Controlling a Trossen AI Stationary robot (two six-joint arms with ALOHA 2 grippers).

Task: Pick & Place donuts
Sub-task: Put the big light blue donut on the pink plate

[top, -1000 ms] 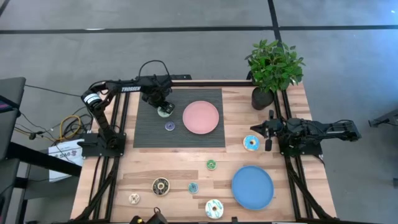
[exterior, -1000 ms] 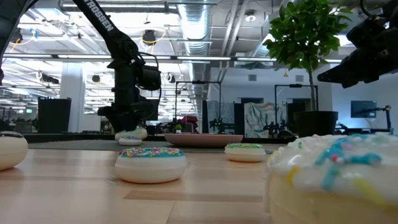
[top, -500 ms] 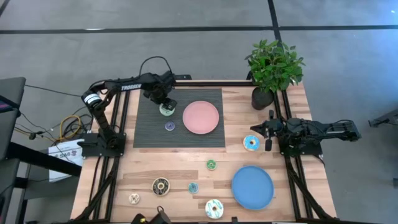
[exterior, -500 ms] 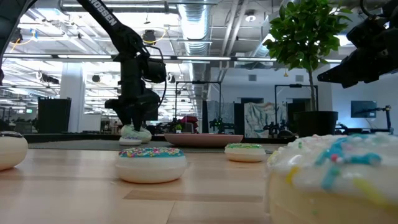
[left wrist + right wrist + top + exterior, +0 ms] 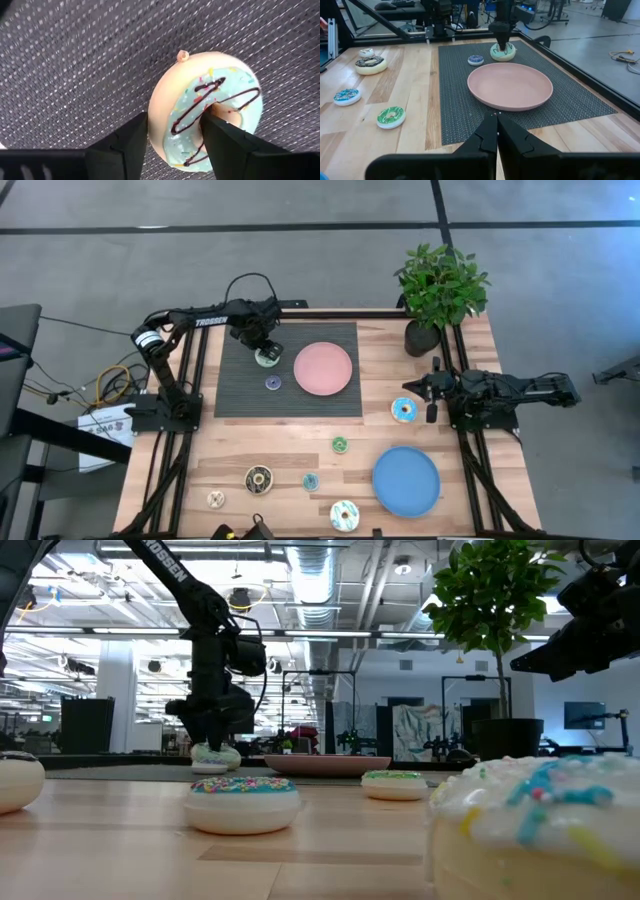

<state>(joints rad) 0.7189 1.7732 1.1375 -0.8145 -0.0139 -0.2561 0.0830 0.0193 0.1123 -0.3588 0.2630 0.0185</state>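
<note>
Left wrist view: left gripper [image 5: 172, 132] clamps a smooth ring donut [image 5: 206, 110], mint icing with chocolate squiggle, one finger through its hole, above the ribbed woven mat [image 5: 75, 65]. Right gripper [image 5: 497, 131] fully closed, empty.

Left gripper [image 5: 172, 131] gripped a donut [image 5: 200, 107] by its ring: one finger [image 5: 122, 142] outside the cream rim, the other in the hole. Donut had pale blue icing, brown drizzle, sprinkles. It sat over a dark woven mat [image 5: 75, 65].
</note>
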